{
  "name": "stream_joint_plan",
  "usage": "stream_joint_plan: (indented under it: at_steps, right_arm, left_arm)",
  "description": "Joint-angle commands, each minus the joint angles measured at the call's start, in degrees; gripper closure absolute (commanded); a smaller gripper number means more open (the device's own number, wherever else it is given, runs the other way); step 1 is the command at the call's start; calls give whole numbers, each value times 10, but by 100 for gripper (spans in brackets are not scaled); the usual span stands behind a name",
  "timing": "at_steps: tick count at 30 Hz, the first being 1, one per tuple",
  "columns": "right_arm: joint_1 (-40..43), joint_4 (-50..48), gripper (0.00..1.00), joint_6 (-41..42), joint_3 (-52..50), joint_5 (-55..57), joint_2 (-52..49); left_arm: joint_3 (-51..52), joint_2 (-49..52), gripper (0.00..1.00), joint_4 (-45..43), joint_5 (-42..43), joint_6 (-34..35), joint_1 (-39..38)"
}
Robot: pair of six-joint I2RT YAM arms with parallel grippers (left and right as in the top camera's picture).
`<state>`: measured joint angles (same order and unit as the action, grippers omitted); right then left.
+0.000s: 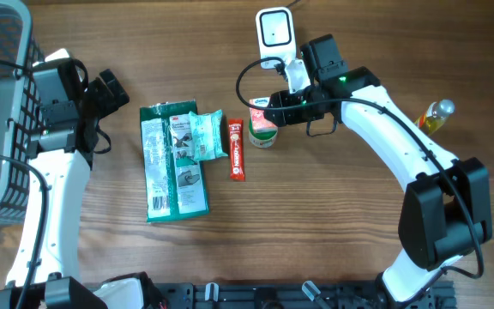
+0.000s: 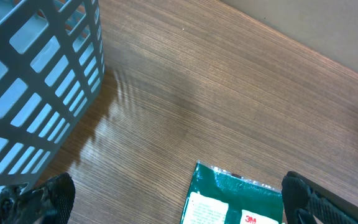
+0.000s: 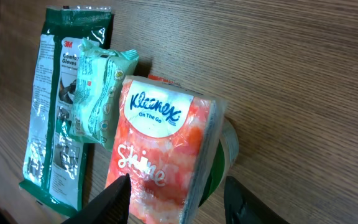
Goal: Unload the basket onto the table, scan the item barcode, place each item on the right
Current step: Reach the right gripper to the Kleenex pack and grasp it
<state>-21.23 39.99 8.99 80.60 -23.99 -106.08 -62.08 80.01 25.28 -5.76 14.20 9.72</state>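
My right end effector (image 3: 178,198) straddles the Kleenex pack (image 3: 160,134), about half open; I cannot tell whether it grips. The pack sits mid-tabletop, just near of the scanner (image 1: 274,30). I judge the scan not done: lifting and showing the barcode are left. My left end effector (image 2: 176,186) is wide open and empty, by the basket (image 2: 36,81). A red stick (image 1: 237,150) and green packet (image 1: 165,167) crowd the pack's left; rightward there's room up to the bottle (image 1: 436,116).
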Motion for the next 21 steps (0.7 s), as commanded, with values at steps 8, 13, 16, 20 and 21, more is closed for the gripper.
stream_joint_plan:
  at_steps: [8,13,16,20,21]
  right_arm:
    - [-3,-1,51,2,-5,-13,-8]
    - [-4,2,56,2,-5,-14,-19]
    - [-4,1,58,2,-5,-14,-21]
    - [-5,4,58,4,-5,-14,-21]
    - [-5,4,58,4,-5,-14,-21]
  left_arm:
    - [-6,-5,0,-2,-3,-5,2]
    - [-6,-5,0,-2,-3,-5,2]
    - [-6,-5,0,-2,-3,-5,2]
    - [-6,-5,0,-2,-3,-5,2]
    - [-6,-5,0,-2,-3,-5,2]
